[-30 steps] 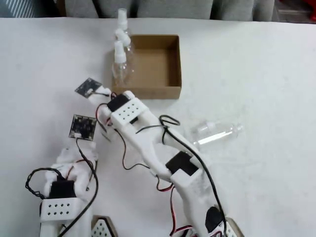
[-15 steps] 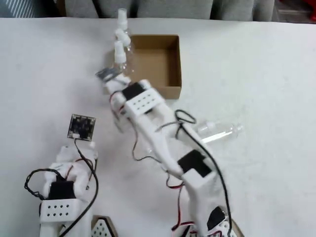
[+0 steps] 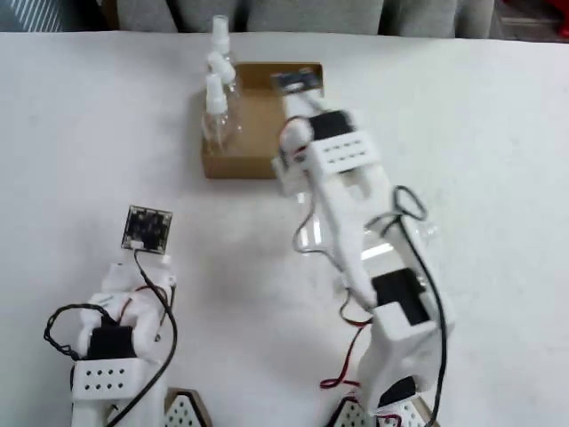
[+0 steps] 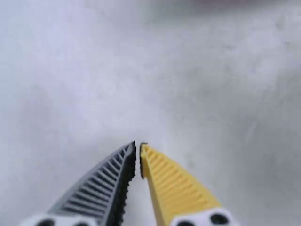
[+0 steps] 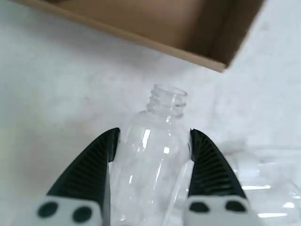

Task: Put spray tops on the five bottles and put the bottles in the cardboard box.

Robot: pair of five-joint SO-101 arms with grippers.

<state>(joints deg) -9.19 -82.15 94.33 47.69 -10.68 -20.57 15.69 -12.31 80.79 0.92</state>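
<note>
My right end effector (image 5: 154, 136) is closed on an uncapped bottle (image 5: 149, 160), with one black finger on each side of its clear body. The long axis of this bottle runs in line with my fingers. Its open neck points away from my wrist, to the far side, toward the near wall of the cardboard box (image 3: 236, 166). The bottle is close to the box, over the white worktop (image 3: 462, 133). Just beside it a lying bottle (image 5: 270, 181) without a spray top rests on its side. Three upright bottles (image 3: 218, 67) with spray tops stand along the left wall of the box; I cannot tell if they are inside or outside. My left end effector (image 4: 138, 147) is at the near left, its fingertips almost touching, with nothing between them.
</note>
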